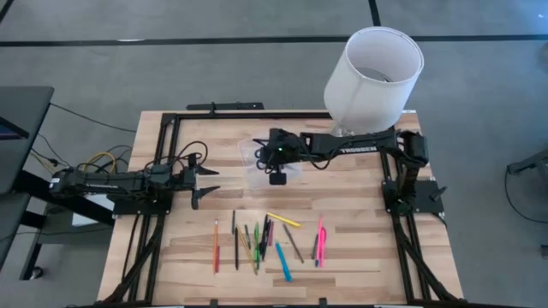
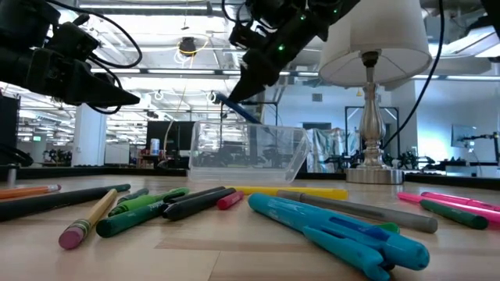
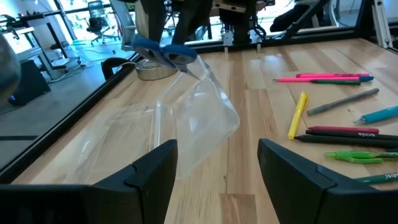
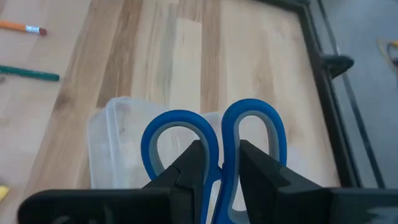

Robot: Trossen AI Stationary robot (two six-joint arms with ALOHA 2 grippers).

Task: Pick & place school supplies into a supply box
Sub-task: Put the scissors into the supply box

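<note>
My right gripper (image 1: 272, 164) hangs over the clear supply box (image 1: 257, 159), shut on blue-handled scissors (image 4: 211, 146). Their two handle loops (image 3: 158, 51) stick out past the fingertips, just above the box (image 2: 246, 150); the blades are hidden behind the gripper. The box rests on its bottom at the table's middle. Several pencils, pens and pink markers (image 1: 265, 239) lie flat along the near part of the table. My left gripper (image 3: 217, 163) stands open at the table's left (image 1: 205, 181), holding nothing. My right gripper pinches the scissors between its two fingers where the two blue handle loops meet (image 4: 219, 167). The fingers slant down from the table's right side. The loops point ahead and down beyond the fingertips, and the scissors hang clear above the box.
A lamp with a large white shade (image 1: 372, 75) stands at the far right corner, its metal foot (image 2: 373, 173) to the right of the box. A black frame (image 1: 171, 120) runs around the table's edges. Bare wood lies between the box and the row of pens.
</note>
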